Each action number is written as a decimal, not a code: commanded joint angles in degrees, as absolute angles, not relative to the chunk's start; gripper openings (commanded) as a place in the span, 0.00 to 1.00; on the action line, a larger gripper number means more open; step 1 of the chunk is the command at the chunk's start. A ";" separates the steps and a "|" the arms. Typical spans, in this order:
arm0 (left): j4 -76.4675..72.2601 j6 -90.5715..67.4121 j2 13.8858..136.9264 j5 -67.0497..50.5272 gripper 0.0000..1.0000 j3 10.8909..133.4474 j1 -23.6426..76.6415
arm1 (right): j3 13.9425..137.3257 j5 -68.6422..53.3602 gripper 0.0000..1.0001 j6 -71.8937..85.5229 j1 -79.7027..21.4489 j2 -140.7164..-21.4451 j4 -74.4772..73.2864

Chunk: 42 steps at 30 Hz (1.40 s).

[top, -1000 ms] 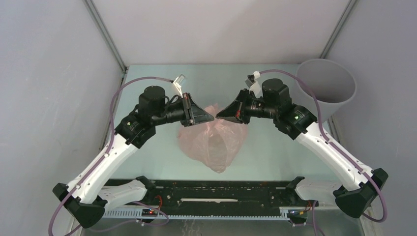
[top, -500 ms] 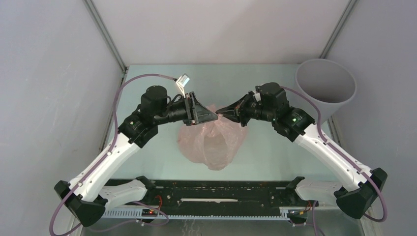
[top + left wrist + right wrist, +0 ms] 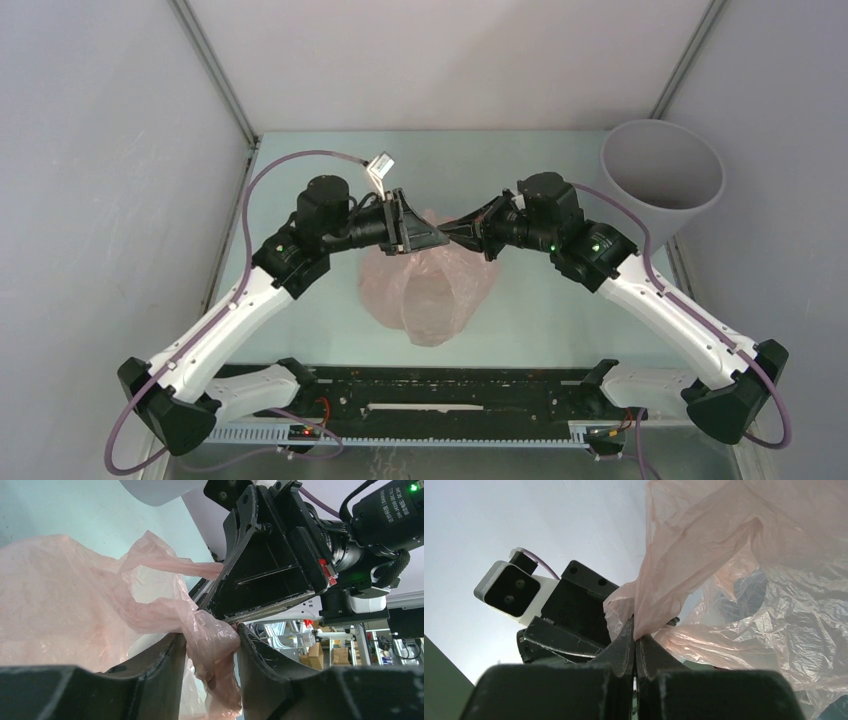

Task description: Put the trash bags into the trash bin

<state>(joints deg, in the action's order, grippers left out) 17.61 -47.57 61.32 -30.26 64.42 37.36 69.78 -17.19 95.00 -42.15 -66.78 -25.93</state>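
Your table point(image 3: 560, 300) carries the bin point(image 3: 660, 180) in its far right corner, mouth open upward, well apart from the bag point(image 3: 425, 295). The bag is mid-table, a crumpled pink sack with its top gathered up between the two arms and its lower part sagging toward the near edge. You cannot tell whether its bottom rests on the table. Your right arm point(image 3: 660, 300) lies between bag and bin, its elbow near the bin's wall. The grippers meet nose to nose over the bag's top, nearly touching. Your left gripper point(image 3: 210, 637) is closing on a thick wad of film, its fingers still apart. Your right gripper point(image 3: 635, 640) is pressed tight on a thin fold.
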 commanded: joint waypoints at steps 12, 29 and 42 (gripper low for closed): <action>27.21 -42.39 61.40 -25.34 0.00 66.86 37.57 | 70.22 -22.75 0.37 77.03 -39.53 -64.47 -24.18; 39.59 -40.94 57.61 -14.77 0.00 71.79 29.00 | 81.22 -19.48 0.86 41.56 -1.91 -54.83 -62.83; 44.38 -37.34 57.31 -13.98 0.00 75.30 29.00 | 90.60 23.25 0.85 51.11 11.25 -59.36 -72.70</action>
<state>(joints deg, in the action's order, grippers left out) 42.61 -40.01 58.00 -14.72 71.33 29.32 88.88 7.66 46.83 10.02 -58.67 -69.80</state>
